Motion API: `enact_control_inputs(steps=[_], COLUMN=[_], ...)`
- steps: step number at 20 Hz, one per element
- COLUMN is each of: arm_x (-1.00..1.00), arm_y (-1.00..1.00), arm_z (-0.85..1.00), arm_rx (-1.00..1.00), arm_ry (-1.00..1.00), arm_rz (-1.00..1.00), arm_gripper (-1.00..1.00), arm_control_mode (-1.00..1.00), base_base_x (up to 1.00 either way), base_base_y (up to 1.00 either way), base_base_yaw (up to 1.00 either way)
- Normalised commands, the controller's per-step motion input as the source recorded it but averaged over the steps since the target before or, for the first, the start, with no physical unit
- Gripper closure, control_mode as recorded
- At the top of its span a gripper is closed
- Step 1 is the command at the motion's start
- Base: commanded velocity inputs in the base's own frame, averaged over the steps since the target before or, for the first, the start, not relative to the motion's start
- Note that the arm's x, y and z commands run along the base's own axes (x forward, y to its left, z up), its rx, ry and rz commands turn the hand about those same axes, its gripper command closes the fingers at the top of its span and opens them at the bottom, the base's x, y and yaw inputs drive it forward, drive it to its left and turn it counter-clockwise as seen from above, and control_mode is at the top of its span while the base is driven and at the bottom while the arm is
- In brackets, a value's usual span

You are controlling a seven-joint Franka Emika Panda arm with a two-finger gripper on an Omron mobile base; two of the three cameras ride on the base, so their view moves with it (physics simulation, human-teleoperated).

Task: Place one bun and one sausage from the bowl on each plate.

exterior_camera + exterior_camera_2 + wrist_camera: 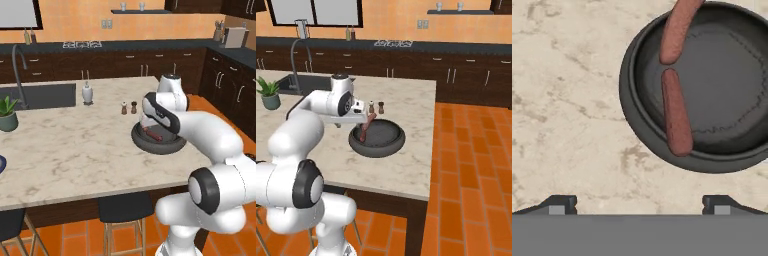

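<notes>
Your pincer [639, 204] is wide open and holds nothing. It hangs over the kitchen counter [567, 100], just beside the bowl [643, 130]. Two sausages [676, 112] lie in the bowl.

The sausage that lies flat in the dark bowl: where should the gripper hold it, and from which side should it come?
Probably at its middle, coming from above. The flat sausage lies along the inner wall of the bowl, so the open gripper should set its fingers across the narrow width, one finger toward the rim. The other sausage stands nearly end to end with it, so avoid that end.
</notes>
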Motion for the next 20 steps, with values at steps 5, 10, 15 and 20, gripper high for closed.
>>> enact_control_inputs(steps=[5, 10, 15, 20], arm_x=[1.0, 0.88, 0.04, -0.25], arm_y=[-0.18, -0.18, -0.02, -0.17], arm_z=[-0.3, -0.66, -0.45, -0.36], arm_rx=[-0.03, 0.0, 0.0, 0.0], arm_ry=[0.12, 0.28, 0.23, 0.06], arm_rz=[-0.07, -0.04, 0.0, 0.0], arm_gripper=[-1.0, -1.0, -1.0, -1.0], arm_control_mode=[-1.0, -1.0, -1.0, -1.0], base_base_x=[0.0, 0.0, 0.0, 0.0], base_base_y=[0.0, 0.0, 0.0, 0.0], base_base_yaw=[0.0, 0.0, 0.0, 0.0])
